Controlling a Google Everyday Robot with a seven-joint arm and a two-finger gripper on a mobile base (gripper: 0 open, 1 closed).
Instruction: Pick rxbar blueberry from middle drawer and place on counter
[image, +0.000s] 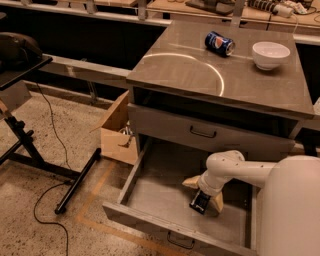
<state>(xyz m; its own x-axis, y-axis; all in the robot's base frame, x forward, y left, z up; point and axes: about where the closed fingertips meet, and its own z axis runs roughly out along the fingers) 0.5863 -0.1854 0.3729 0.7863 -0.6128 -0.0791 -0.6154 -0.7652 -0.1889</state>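
Observation:
The middle drawer (150, 197) is pulled out wide, with a bare grey floor. The rxbar blueberry (200, 202), a small dark bar with pale lettering, lies on that floor toward the right. My gripper (201, 196) reaches down into the drawer from the right on a white arm (235, 170). Its two tan fingers (192, 182) stand apart on either side of the bar, so it looks open around it. The counter (200, 75) is the glossy grey-brown cabinet top with a pale arc mark.
A blue Pepsi can (219, 43) lies on its side and a white bowl (270, 54) stands at the counter's back. A closed drawer front (202, 132) with a black handle sits above the open drawer. An open cardboard box (117, 135) and a black stand (30, 145) are on the floor to the left.

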